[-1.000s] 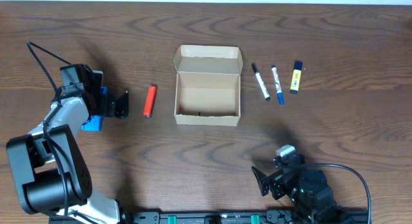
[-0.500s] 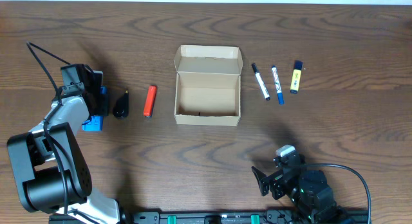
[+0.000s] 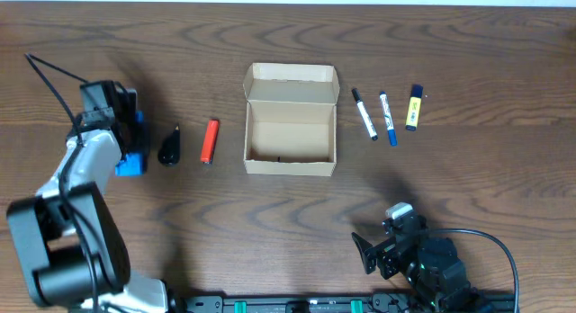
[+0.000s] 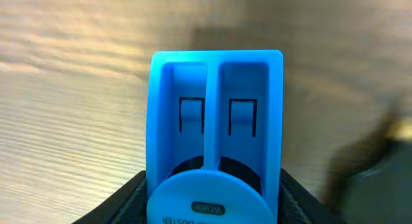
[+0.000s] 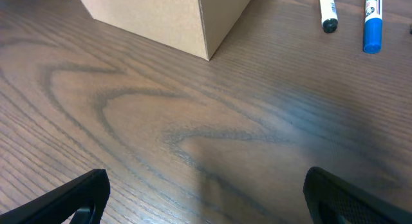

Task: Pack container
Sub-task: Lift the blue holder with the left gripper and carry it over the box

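The left gripper (image 4: 215, 192) pinches a blue duster (image 4: 215, 121); the container (image 3: 290, 133) lies toward frame right.
Overhead: the container is open at centre, flap toward the top edge, past a black item (image 3: 168, 148) and a red marker (image 3: 209, 140). The right gripper (image 5: 206, 192), spread and empty, sits lower right.

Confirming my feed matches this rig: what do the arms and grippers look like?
Left arm: bulky black joints, a pale grey link, a black cable looping off its wrist. Right arm: compact, black, pale block on top, black cable. Right gripper: matte black fingers.
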You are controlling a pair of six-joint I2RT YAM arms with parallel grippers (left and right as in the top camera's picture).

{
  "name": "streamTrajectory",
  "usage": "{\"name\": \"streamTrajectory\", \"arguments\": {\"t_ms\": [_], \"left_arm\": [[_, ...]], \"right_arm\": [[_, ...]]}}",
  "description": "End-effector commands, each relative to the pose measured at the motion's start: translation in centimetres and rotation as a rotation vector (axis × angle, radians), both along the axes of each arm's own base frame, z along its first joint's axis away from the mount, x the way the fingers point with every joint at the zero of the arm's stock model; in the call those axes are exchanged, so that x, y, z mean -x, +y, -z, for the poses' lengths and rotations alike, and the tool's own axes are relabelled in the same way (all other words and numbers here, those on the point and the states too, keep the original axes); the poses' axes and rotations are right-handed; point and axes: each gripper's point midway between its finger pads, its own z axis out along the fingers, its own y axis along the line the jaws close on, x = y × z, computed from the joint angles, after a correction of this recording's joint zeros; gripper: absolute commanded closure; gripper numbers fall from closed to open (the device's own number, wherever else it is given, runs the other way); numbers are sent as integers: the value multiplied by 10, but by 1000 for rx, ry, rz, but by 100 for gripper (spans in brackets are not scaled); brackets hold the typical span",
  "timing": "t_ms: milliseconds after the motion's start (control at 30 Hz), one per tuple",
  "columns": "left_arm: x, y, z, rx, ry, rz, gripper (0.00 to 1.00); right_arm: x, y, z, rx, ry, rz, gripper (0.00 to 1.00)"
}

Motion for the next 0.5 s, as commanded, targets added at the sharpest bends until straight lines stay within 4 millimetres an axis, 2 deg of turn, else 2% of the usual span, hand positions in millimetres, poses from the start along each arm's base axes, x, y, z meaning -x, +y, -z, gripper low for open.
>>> {"name": "streamTrajectory", "arguments": {"t_ms": [0,133,233,267,467], "left_arm": [[-29,-13,-81,-31,-194,31,68],[-34,-51,-131,-36,-284,121,68],[-35,-100,-158,-1,-347,263,68],[-35,-124,-165,17,-369,335,68],[-24,-224,-178,7,-415,667,70]], "right_arm": [[0,0,3,1,4,4,1],[0,0,3,1,4,4,1],[0,0,3,1,4,4,1],[0,0,3,1,4,4,1],[0,0,3,1,4,4,1]]}}
